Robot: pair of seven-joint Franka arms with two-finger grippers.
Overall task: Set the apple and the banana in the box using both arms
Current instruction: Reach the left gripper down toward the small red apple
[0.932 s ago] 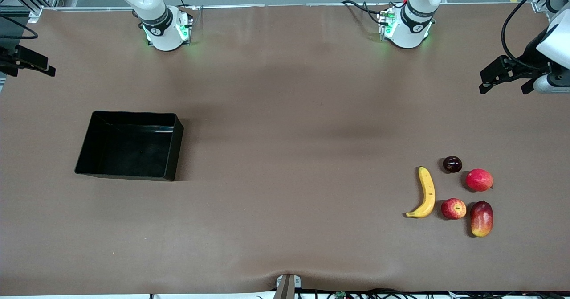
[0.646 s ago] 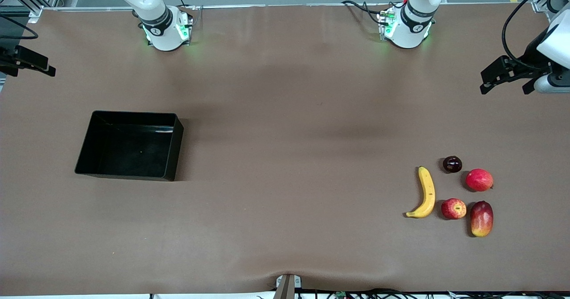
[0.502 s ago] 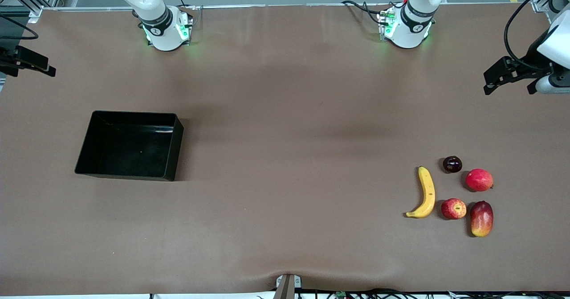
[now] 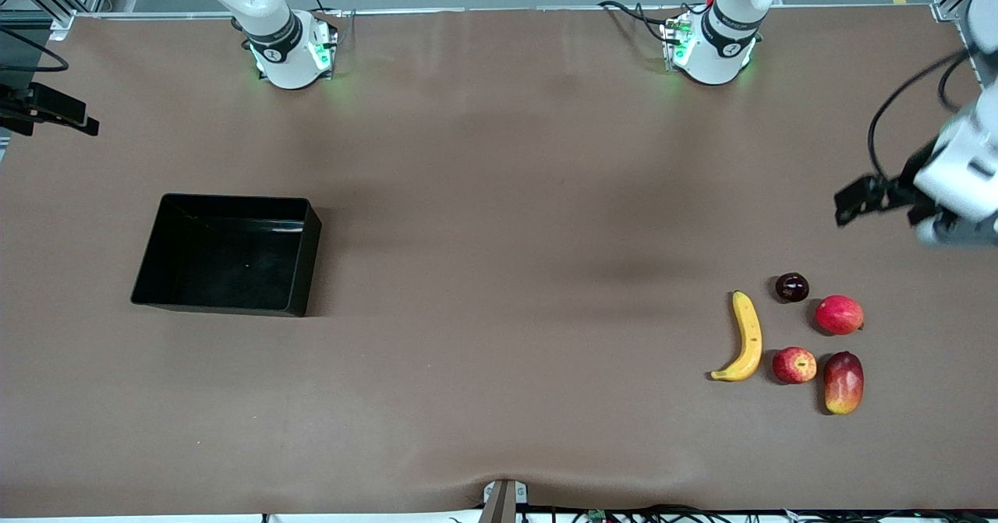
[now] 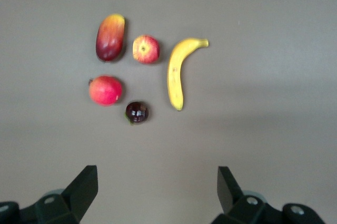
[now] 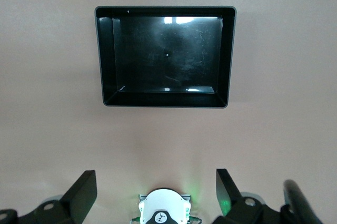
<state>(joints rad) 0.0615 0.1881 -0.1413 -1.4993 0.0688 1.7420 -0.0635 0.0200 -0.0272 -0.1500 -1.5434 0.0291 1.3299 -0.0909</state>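
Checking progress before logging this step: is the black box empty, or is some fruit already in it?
Empty. The box shows only its bare glossy floor; the apple and banana lie on the table.

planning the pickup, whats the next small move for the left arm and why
Probably bring the left tool down over the banana or the apple. Its fingers stand open and empty, up in the air near the fruit cluster; both fruits lie untouched on the table, and the box holds nothing. The right tool waits, open.
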